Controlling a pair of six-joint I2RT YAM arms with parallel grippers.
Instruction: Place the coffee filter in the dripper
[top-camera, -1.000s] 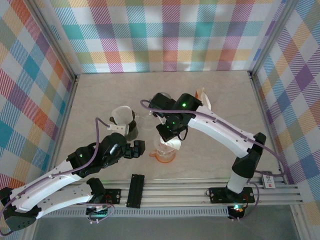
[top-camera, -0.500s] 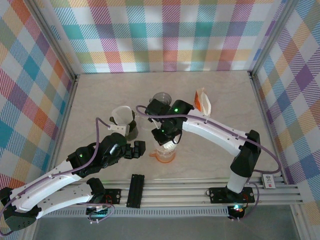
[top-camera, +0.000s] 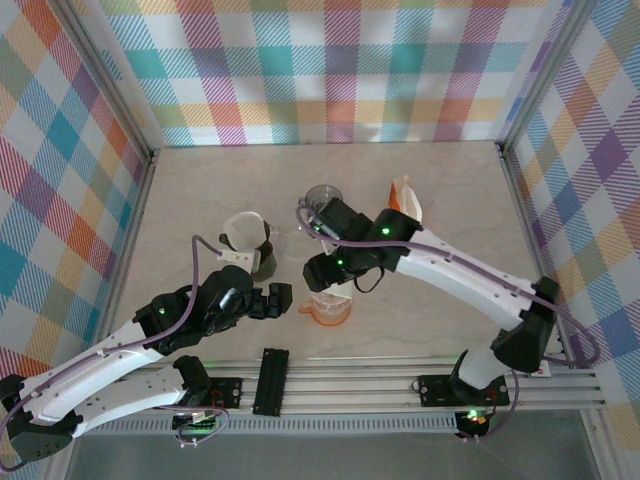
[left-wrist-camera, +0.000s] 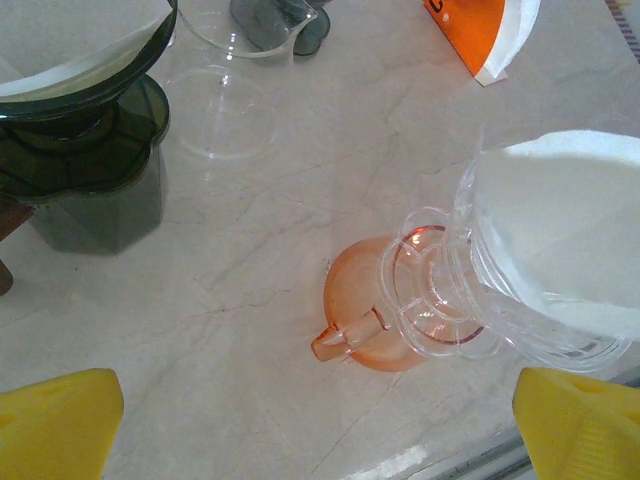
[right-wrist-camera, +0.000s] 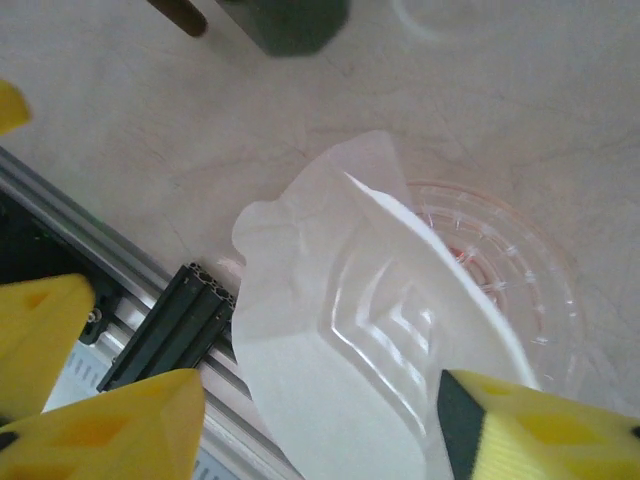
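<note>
- The filter (right-wrist-camera: 340, 330) lies in the clear dripper (right-wrist-camera: 520, 270), but not seated: it sits skewed, one creased flap hanging over the rim toward the rail.
- The dripper stands on its orange base (left-wrist-camera: 365, 335), near the table's front edge, between the two arms.
- Your right gripper (right-wrist-camera: 318, 392) hangs just above the filter, jaws spread wide, with nothing clamped – the paper looks free.
- To finish well, I'd have you press the paper lightly down into the cone and tuck that flap inside the rim. Push straight down; a sideways nudge could tip the dripper off its base.
- Lift off vertically, so a finger doesn't catch the flap and drag the filter back out.
- Your left gripper (left-wrist-camera: 315, 400) waits beside the base, jaws wide and empty. It could steady the base if it wobbles.
- Against the picture from a second ago: the right jaws were then over the dripper with the filter bunched under them – now the paper rests on the dripper and the right elbow has swung outward. The left arm has barely moved.
</note>
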